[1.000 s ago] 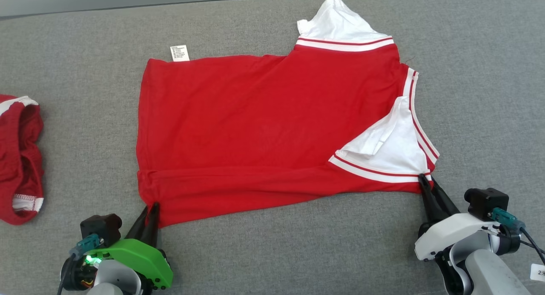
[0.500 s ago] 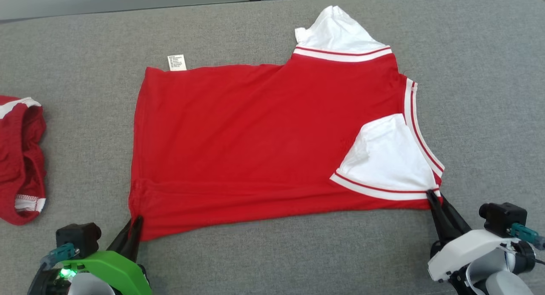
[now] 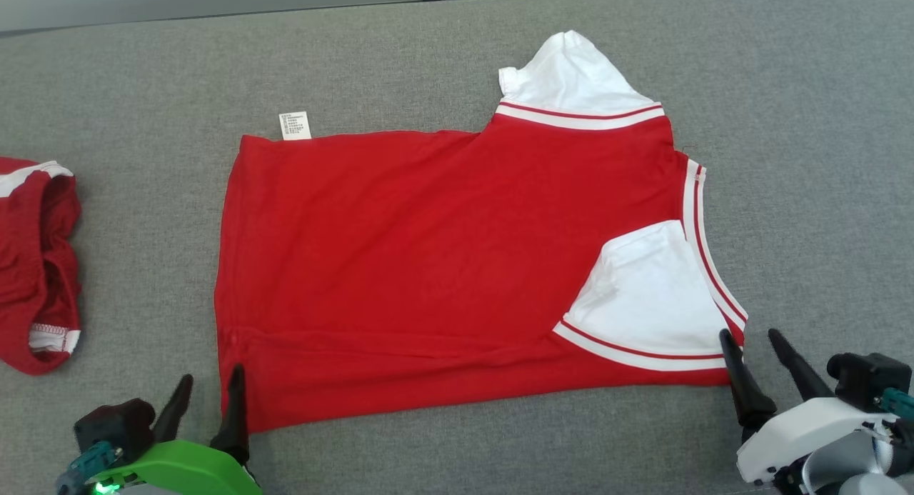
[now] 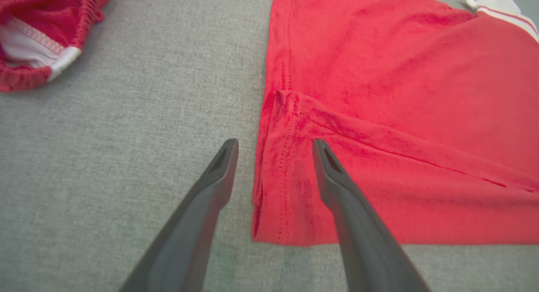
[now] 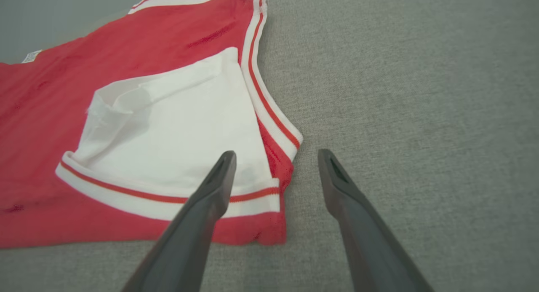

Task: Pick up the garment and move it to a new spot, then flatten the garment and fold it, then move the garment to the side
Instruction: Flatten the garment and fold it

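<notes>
Head view: a red T-shirt (image 3: 428,266) with white sleeves is recorded lying spread on the grey worktop (image 3: 143,73), hem towards the left, striped red-and-white trim along its right edge. One white sleeve (image 3: 571,77) is seen projecting beyond the far edge; the other white sleeve (image 3: 653,295) is folded over the red body near the front right corner. A white care label (image 3: 294,125) is noted at the far left corner. A crumpled red garment with white trim (image 3: 36,266) is noted at the left border, well apart from the T-shirt.

The left pincer (image 3: 212,373) is placed at the front left corner of the T-shirt, fingers apart, nothing clamped. The right pincer (image 3: 749,332) is placed at the front right corner, fingers likewise apart, nothing clamped.

Left wrist view: one finger is seen over bare worktop, the other over red cloth, with the hem edge lying between them. A crease is noted running across the cloth near the front edge.

Right wrist view: one finger is seen over the striped cuff of the folded sleeve, the other over bare worktop. Contact with the cloth cannot be determined in either wrist view.
</notes>
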Controlling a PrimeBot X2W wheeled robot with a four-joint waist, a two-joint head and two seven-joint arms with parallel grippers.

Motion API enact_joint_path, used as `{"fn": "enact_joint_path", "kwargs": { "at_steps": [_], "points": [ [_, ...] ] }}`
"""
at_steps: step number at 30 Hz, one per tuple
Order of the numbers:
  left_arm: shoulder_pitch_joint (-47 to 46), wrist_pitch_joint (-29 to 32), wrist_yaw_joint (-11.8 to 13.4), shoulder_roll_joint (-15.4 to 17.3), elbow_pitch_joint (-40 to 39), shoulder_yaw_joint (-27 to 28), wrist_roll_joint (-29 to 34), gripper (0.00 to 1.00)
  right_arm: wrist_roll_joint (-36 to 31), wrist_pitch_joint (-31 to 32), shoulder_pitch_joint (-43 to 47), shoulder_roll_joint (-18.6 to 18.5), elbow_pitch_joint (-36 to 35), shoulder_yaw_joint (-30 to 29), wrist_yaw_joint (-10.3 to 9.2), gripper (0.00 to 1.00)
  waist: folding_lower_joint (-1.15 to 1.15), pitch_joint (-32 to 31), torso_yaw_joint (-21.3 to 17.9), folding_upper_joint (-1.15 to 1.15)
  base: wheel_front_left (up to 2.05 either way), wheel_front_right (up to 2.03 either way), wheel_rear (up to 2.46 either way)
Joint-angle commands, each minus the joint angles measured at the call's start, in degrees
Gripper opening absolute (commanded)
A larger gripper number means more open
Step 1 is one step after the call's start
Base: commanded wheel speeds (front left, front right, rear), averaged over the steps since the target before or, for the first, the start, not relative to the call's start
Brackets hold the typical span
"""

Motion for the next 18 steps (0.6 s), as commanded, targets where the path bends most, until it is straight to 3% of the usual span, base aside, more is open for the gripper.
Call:
{"fn": "enact_joint_path", "kwargs": {
  "at_steps": [1,6,9,18],
  "points": [
    [-0.68,-3.96,1.71,-1.03,-0.26,1.42,1.54,1.0,-2.43,-1.31,-1.63,-1.27,-0.53,-1.08,-0.08,1.0,0.0,-0.6,-0.17,0.0,0.0,0.0,0.0],
    [-3.74,-14.75,2.62,-3.03,-0.9,2.21,4.88,1.0,-6.84,-6.76,-5.56,-0.69,-5.42,-4.78,-0.05,1.0,0.0,-1.69,0.02,0.0,0.0,0.0,0.0],
    [-6.97,-18.12,2.9,-3.36,-0.59,1.78,6.62,1.0,-9.04,-7.85,-7.42,0.07,-8.18,-6.77,-0.05,1.0,0.0,-2.04,0.54,0.0,0.0,0.0,0.0],
    [-14.57,-17.68,1.03,-1.27,2.06,-0.47,9.15,1.0,-10.54,-6.23,-8.98,1.37,-9.5,-7.32,-0.05,1.0,0.0,-2.36,1.21,0.0,0.0,0.0,0.0]
  ]
}}
